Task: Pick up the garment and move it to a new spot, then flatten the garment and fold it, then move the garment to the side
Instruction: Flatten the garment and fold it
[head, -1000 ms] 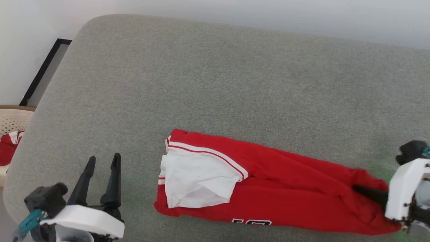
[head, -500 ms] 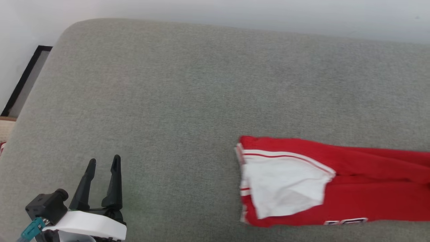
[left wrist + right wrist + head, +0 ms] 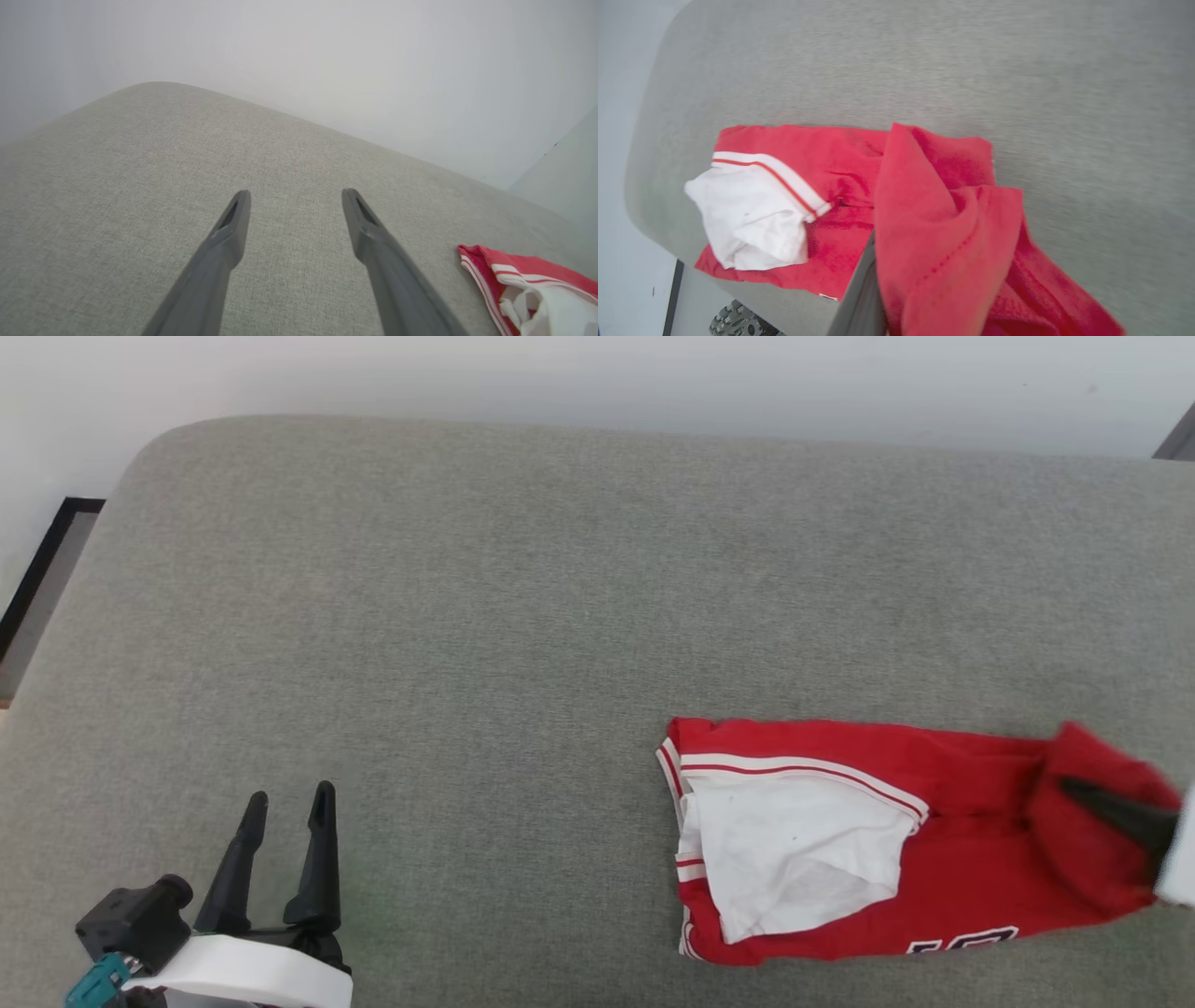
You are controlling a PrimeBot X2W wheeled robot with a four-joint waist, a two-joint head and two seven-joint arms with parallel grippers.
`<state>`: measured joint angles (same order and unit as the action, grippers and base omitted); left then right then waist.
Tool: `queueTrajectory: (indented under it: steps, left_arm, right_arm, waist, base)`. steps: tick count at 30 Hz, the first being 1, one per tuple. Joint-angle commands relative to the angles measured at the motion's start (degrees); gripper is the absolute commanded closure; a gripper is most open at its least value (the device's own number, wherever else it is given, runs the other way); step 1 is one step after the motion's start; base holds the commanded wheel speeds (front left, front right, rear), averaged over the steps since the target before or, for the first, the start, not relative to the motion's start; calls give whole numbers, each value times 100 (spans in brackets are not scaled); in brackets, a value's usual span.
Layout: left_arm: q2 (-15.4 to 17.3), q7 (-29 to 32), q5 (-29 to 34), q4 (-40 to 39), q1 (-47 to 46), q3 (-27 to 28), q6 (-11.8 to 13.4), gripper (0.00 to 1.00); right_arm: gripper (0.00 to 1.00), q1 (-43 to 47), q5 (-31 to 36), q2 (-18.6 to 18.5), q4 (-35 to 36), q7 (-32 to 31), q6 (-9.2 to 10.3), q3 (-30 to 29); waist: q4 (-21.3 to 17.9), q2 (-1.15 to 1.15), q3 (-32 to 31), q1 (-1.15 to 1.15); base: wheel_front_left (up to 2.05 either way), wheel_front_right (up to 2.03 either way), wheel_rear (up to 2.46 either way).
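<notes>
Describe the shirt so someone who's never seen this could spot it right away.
Start at the big grey cushion against the pale wall; on its near right part lies the garment, the one red cloth there. A white sleeve with red-and-white striped trim marks its left end, and the right gripper has its jaws shut on its other end.

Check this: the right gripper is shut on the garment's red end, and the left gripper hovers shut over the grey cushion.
One thing is wrong: the left gripper is open, its fingers well apart, as the left wrist view shows. The rest holds: the right gripper is shut on the garment's red end, and the left hovers over the grey cushion.
</notes>
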<state>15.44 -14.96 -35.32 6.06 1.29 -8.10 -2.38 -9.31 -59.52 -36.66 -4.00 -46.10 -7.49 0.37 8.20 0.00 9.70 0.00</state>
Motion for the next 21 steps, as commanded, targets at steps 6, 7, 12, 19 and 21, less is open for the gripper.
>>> queueTrajectory:
  steps: [6, 7, 12, 19, 21]
  left_arm:
    - [-50, -21, 59, 74, -126, -110, -89, 0]
    - [-62, -14, 49, 93, -145, -136, -108, 0]
    - [-155, -9, 41, 199, -274, -262, -163, 0]
    - [-244, -16, -9, 381, -358, -335, -226, 0]
    - [-245, -18, -32, 409, -339, -306, -238, 0]
  right_arm:
    - [100, -113, 325, 562, 714, -87, 0, 645]
    - [100, -157, 375, 672, 740, -112, 0, 763]
    - [100, -490, 622, 1096, 582, -75, 0, 1286]
    - [39, -863, 939, 1372, 4, 144, 0, 1787]
    - [0, -939, 910, 1376, -41, 210, 0, 1838]
  waist:
    - [240, 0, -14, 0]
    - [300, 0, -12, 0]
    - [604, 0, 15, 0]
    - [865, 0, -14, 0]
    - [859, 0, -43, 0]
  base:
    - [0, 0, 0]
    - [0, 0, 0]
    - [0, 0, 0]
    - [0, 0, 0]
    - [0, 0, 0]
